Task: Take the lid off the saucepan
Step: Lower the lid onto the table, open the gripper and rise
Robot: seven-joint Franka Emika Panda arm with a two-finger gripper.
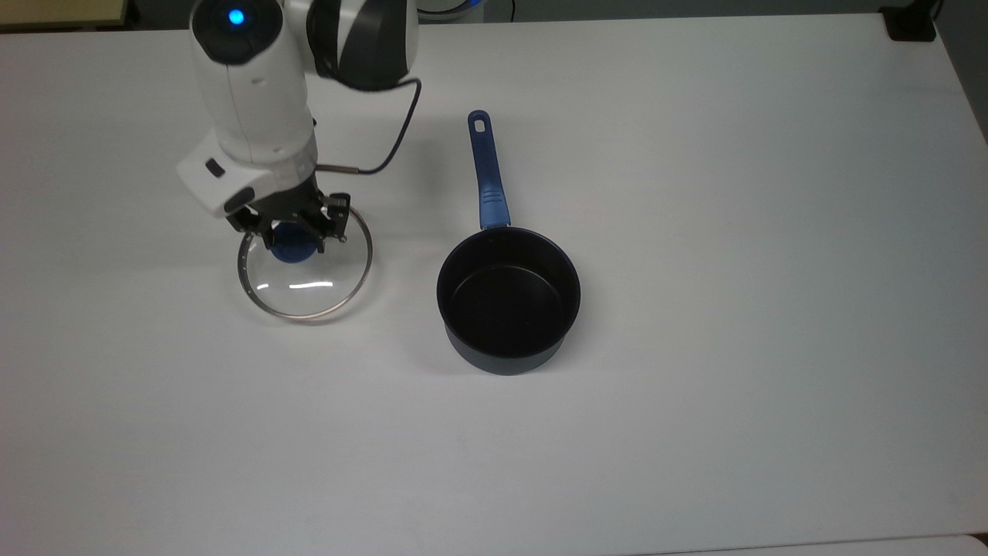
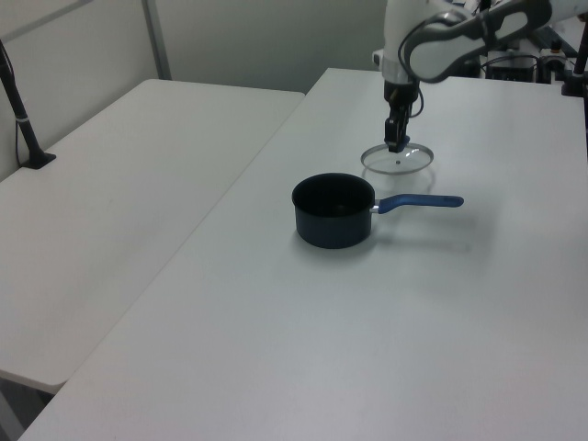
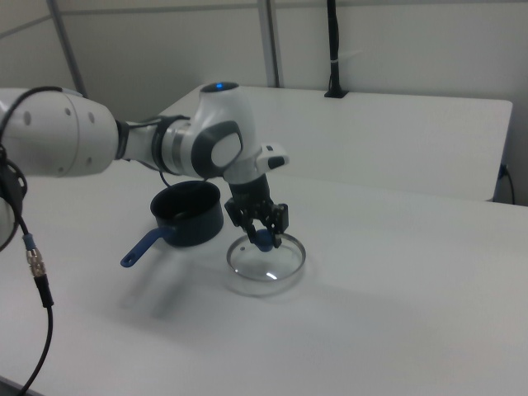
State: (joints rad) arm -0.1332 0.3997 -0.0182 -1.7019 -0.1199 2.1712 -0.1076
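Glass lid (image 1: 306, 272) is held just above the table beside open saucepan (image 1: 508, 301).

The top view looks straight down on the table (image 1: 733, 232) from fairly high. The left view stands back at a corner, looking obliquely across it; the right view sits nearer, facing from the opposite side. All three share the saucepan (image 1: 508, 303) (image 2: 333, 211) (image 3: 188, 214), with the lid (image 1: 305, 270) (image 2: 397, 159) (image 3: 266, 261) at its 9 o'clock in the top view.
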